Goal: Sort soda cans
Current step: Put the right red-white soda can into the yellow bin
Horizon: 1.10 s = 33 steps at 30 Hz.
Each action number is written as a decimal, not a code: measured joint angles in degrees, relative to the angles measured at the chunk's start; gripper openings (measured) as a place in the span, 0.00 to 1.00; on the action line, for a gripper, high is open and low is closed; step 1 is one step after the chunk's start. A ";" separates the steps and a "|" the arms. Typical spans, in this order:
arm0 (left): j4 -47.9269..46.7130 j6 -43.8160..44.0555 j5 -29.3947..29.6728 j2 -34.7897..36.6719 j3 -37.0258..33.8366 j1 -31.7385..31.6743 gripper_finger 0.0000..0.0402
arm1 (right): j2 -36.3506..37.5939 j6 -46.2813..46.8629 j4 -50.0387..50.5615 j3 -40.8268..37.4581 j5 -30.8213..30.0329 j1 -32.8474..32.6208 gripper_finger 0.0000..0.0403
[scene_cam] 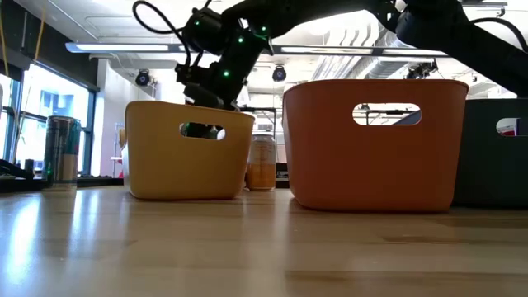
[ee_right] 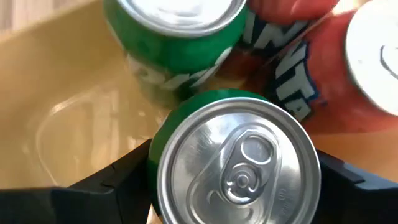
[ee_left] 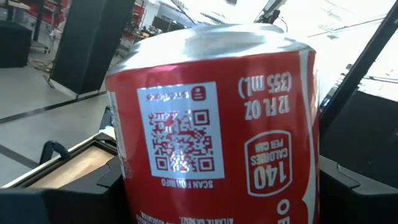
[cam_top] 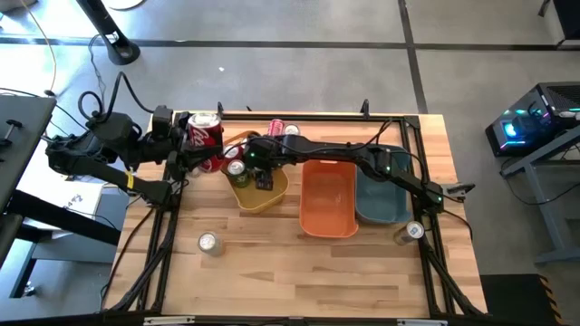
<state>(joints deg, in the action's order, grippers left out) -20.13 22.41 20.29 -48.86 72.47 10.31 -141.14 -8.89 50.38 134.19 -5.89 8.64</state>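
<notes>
My left gripper point(cam_top: 192, 143) is at the table's far left, shut on a red soda can point(cam_top: 205, 132) that fills the left wrist view point(ee_left: 217, 124). My right gripper point(cam_top: 243, 165) reaches across into the yellow bin point(cam_top: 272, 195), shut on a green soda can point(ee_right: 236, 162). Another green can point(ee_right: 174, 37) and an orange-red can with blue lettering point(ee_right: 323, 81) stand on the bin's floor. A silver can point(cam_top: 209, 243) stands near the left front. Another can point(cam_top: 410, 233) stands at the right front. Two cans point(cam_top: 283, 128) stand at the far edge. My left gripper pinches the red can's side wall point(ee_left: 124, 180) between its two fingers point(ee_left: 74, 199), one on each side. The can is about vertical, a silver end point(cam_top: 205, 119) facing up. My right gripper pinches the green can's side wall point(ee_right: 155, 155) just under its silver top, one finger point(ee_right: 112, 183) on each side. It comes from above, pointing down into the yellow bin. The can stands upright; whether its base rests on the bin's floor I cannot tell.
An orange bin point(cam_top: 313, 213) sits right of the yellow one, then a teal bin point(cam_top: 381, 210). In the low view an amber can point(scene_cam: 261, 162) stands behind the bins. Bare wood spans the near half.
</notes>
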 joint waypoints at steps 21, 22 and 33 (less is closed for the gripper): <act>-2.02 -5.85 4.57 3.89 0.22 0.00 0.72 | 16.72 -2.80 9.39 0.46 5.08 -1.85 0.92; -4.66 -6.01 6.17 4.19 0.22 0.00 0.72 | 18.29 -2.92 9.57 0.46 4.96 -2.22 0.92; -21.79 -14.45 10.40 -4.24 -0.72 -0.95 0.72 | 29.05 10.18 -4.41 0.43 9.25 -5.06 0.93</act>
<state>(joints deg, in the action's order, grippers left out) -41.93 7.97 30.69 -53.10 71.75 9.36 -112.09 1.29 45.97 134.62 3.36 3.59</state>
